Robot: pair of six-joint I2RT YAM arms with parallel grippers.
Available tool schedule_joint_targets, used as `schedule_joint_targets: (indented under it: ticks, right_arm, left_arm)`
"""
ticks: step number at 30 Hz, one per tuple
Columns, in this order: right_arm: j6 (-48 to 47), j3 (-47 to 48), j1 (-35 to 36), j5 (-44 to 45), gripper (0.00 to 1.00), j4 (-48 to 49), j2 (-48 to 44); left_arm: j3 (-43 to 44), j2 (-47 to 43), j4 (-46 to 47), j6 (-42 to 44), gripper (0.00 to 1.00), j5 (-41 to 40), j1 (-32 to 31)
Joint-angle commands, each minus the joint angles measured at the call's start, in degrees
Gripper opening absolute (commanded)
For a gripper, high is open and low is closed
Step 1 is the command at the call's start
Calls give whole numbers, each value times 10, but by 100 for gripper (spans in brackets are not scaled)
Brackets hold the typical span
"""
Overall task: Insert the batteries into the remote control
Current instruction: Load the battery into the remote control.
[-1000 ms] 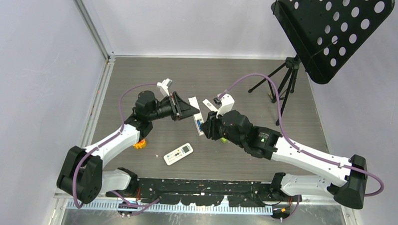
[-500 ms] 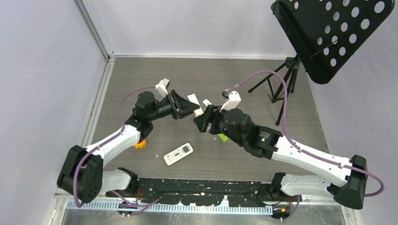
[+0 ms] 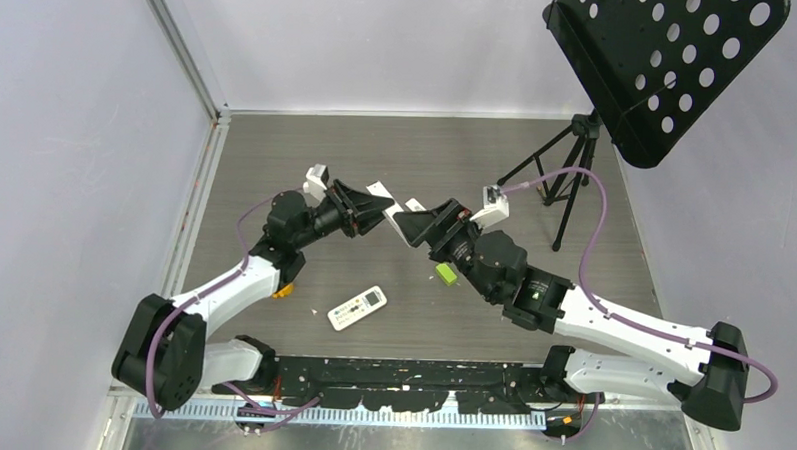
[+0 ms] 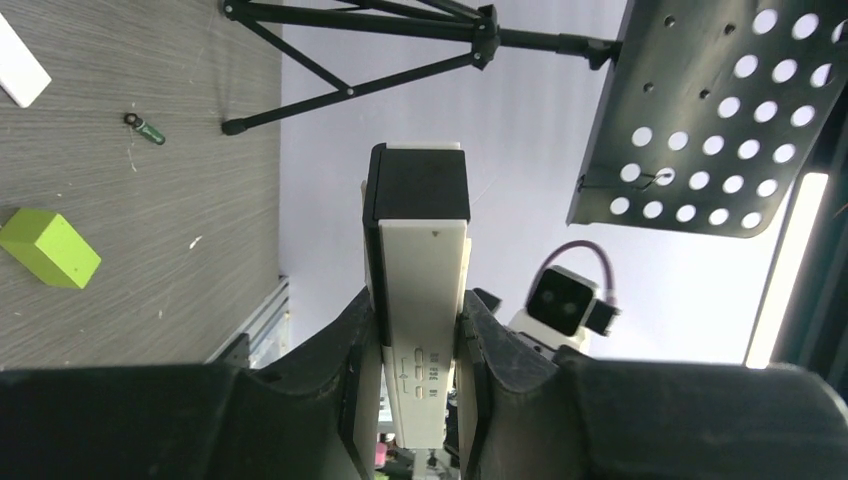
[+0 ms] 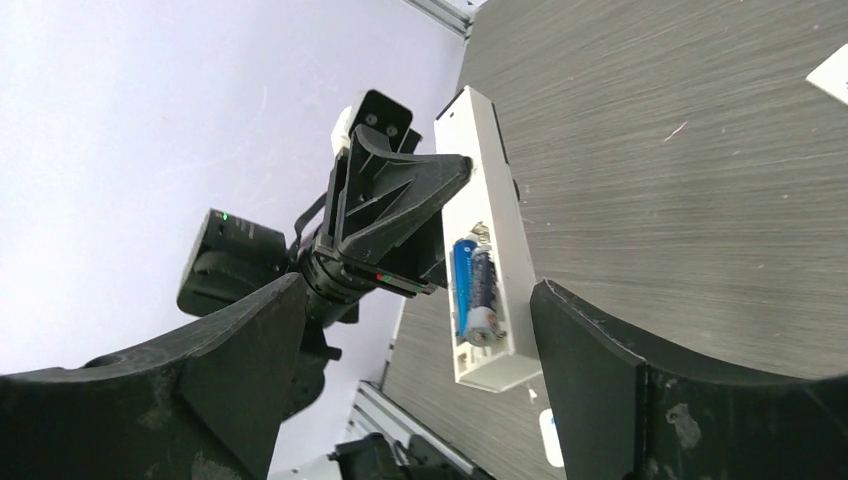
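Observation:
My left gripper (image 4: 418, 300) is shut on the white remote control (image 4: 420, 230) and holds it up off the table. In the right wrist view the remote control (image 5: 495, 180) shows its open back, with a blue battery (image 5: 463, 280) and a greyish one (image 5: 482, 285) lying side by side in the bay. The right gripper (image 5: 420, 290) stands wide open just short of the remote's end, with nothing between its fingers (image 5: 620, 370). A dark battery (image 4: 145, 128) lies loose on the table. From above, the left gripper (image 3: 383, 210) and the right gripper (image 3: 421, 226) face each other.
A bright green block (image 3: 445, 274) lies under the right arm. A second white remote (image 3: 358, 309) lies near the front, and an orange object (image 3: 284, 290) by the left arm. A small white piece (image 3: 413, 206) lies on the table. A black music stand (image 3: 670, 64) on a tripod stands at the back right.
The right gripper has opened wide, let go of the remote's end and drawn back, its wrist turning. The left gripper has swung the remote up and slightly left.

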Motion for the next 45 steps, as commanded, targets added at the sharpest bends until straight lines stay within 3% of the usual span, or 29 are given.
schedule_joint_targets:
  ticks: [1, 14, 26, 45]
  right_arm:
    - [82, -18, 0, 32, 88, 68, -14]
    - [138, -68, 1, 40, 85, 155, -34]
    - [183, -99, 1, 35, 57, 216, -33]
    - [210, -78, -6, 30, 44, 187, 9]
  left_arm:
    - [-9, -41, 69, -59, 0, -39, -2]
    - [-19, -56, 97, -84, 0, -32, -2]
    - [-18, -48, 122, -95, 0, -20, -2]
    - [-2, -51, 120, -81, 0, 13, -3]
